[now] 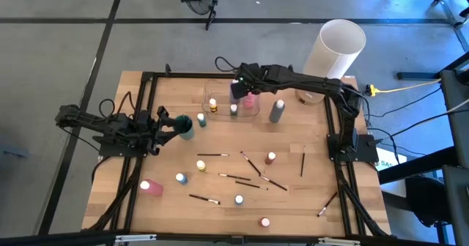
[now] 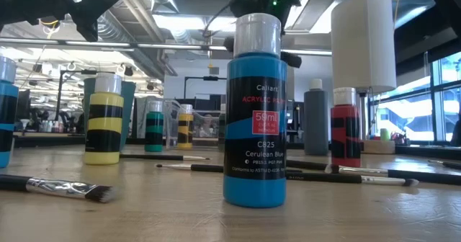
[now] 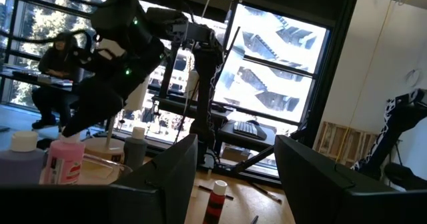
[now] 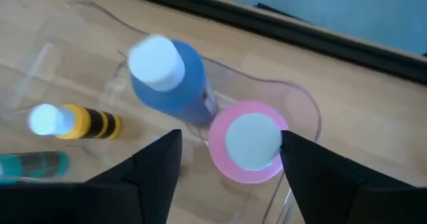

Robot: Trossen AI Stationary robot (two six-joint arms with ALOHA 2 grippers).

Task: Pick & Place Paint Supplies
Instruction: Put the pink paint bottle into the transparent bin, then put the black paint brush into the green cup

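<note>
A clear container [image 1: 209, 91] stands at the table's far middle. A pink paint bottle [image 4: 252, 143], a blue-purple bottle [image 4: 175, 84], a small yellow bottle [image 4: 85, 122] and a teal one [image 4: 33, 164] are in it. My right gripper [image 4: 230, 136] hangs open above the pink bottle [image 1: 249, 99], one finger on each side of its white cap, apart from it. My left gripper [image 1: 174, 123] waits open at the table's left with nothing between its fingers [image 3: 175, 174]. A teal cup [image 1: 185, 126] stands just off its tips.
A grey bottle [image 1: 276, 110] stands right of the container. Small bottles [image 1: 271, 158] [image 1: 201, 165] [image 1: 239, 199], a pink bottle [image 1: 152, 187] and thin brushes [image 1: 212, 155] [image 1: 302, 162] are scattered over the near half. A big white cylinder [image 1: 337, 47] stands at the far right.
</note>
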